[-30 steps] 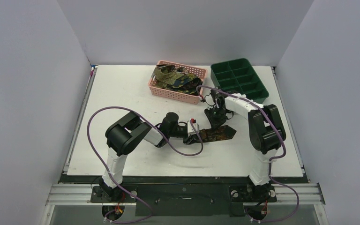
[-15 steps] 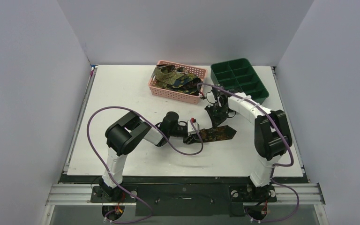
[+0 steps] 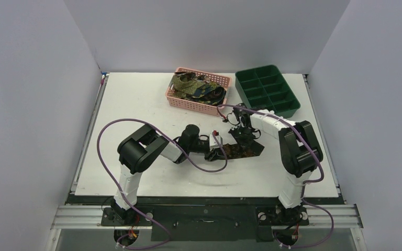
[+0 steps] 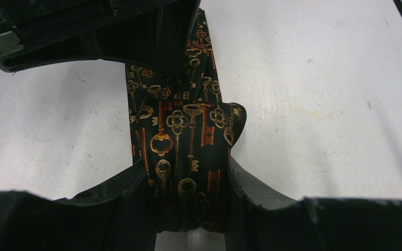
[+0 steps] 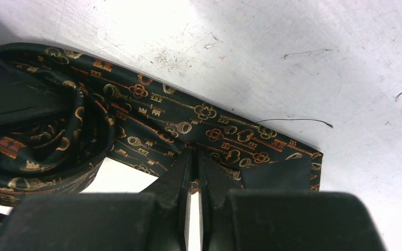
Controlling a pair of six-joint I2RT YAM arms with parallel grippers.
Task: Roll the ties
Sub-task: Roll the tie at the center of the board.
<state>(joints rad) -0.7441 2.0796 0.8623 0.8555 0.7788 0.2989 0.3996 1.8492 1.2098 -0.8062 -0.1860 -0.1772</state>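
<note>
- Dark key-patterned tie lying on the table, between both arms.
- Left gripper clamped around its rolled end; right gripper pinching its edge.
- Risk of roll loosening through slipping on smooth fabric.

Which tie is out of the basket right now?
The black key-patterned tie, lying on the white table; the other ties are heaped in the pink mesh basket.

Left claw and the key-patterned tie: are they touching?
Touching. The left wrist view shows the left claw clamped on the key-patterned tie, fabric pressed against both fingers with no gap.
</note>
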